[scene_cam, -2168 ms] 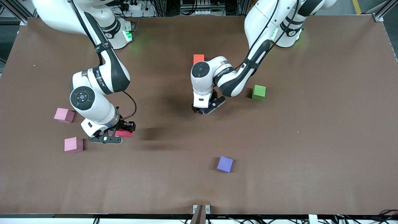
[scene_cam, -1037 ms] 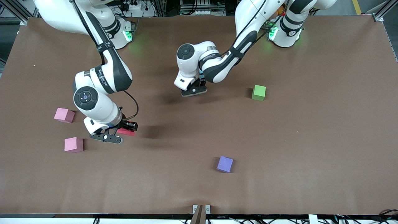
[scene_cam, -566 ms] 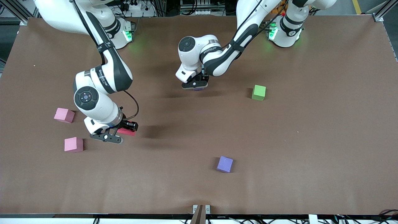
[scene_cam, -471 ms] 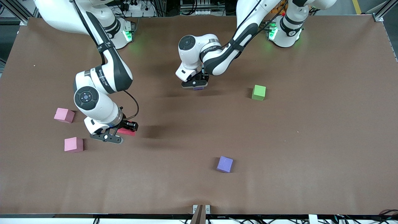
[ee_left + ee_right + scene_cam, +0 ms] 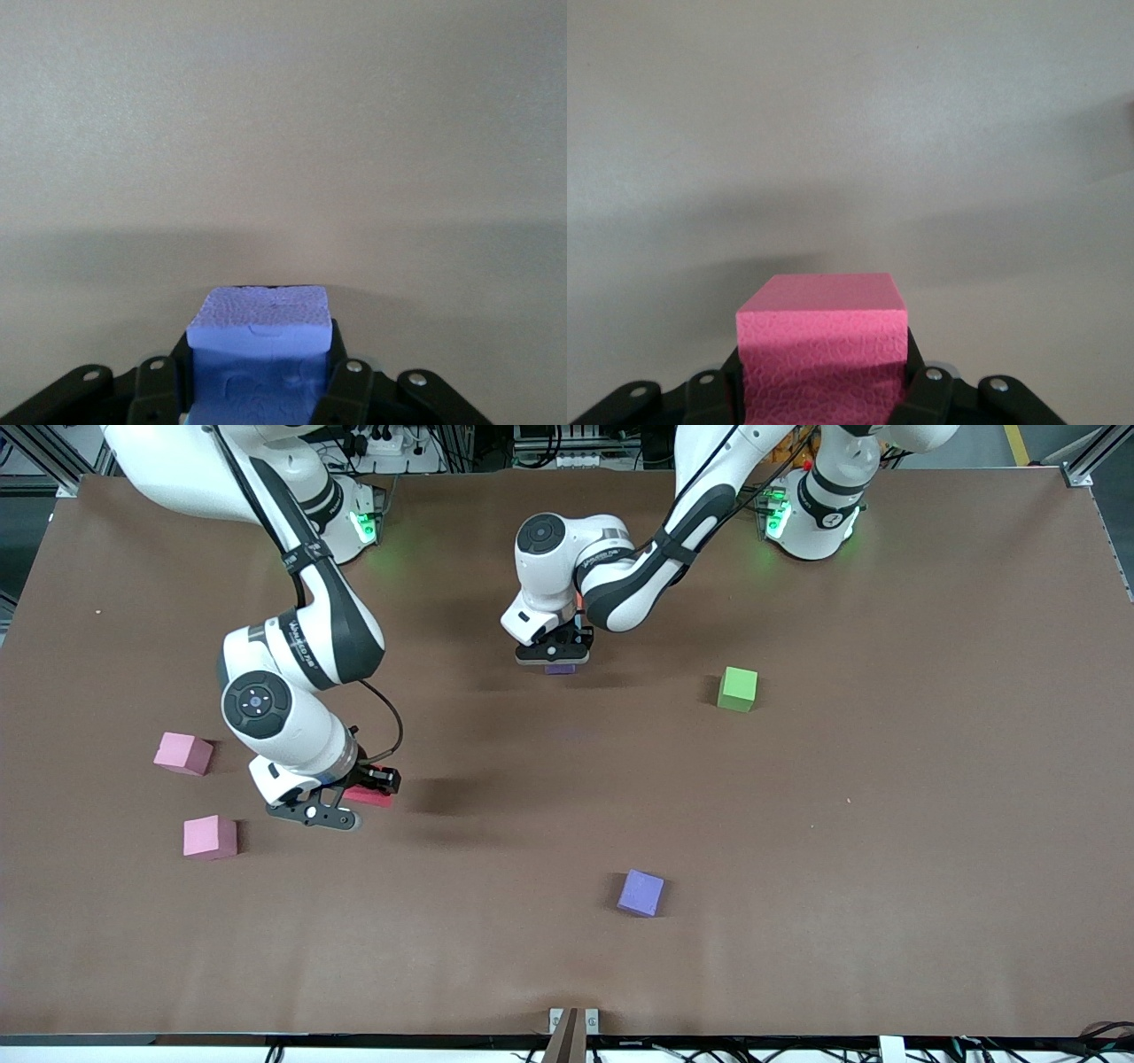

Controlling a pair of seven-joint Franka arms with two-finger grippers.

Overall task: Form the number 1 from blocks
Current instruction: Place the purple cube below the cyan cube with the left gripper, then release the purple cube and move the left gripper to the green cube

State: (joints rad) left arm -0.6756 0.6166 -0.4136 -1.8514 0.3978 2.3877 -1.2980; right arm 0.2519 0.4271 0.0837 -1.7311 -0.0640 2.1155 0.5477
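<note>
Item: left pincer (image 5: 551, 657), mine, pinching light blue block (image 5: 259, 341) over mid tabletop (image 5: 886, 824), for the numeral's column, I judge.

Item: right pincer (image 5: 341, 804), pinching red block (image 5: 822, 341).

Loose: green block (image 5: 737, 688), purple block (image 5: 640, 892), apart.

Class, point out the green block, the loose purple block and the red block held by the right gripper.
green block (image 5: 737, 688), front view, top face
purple block (image 5: 640, 892), front view, top face
red block (image 5: 822, 341), right wrist view, face toward the camera, between the right gripper's fingers
</note>
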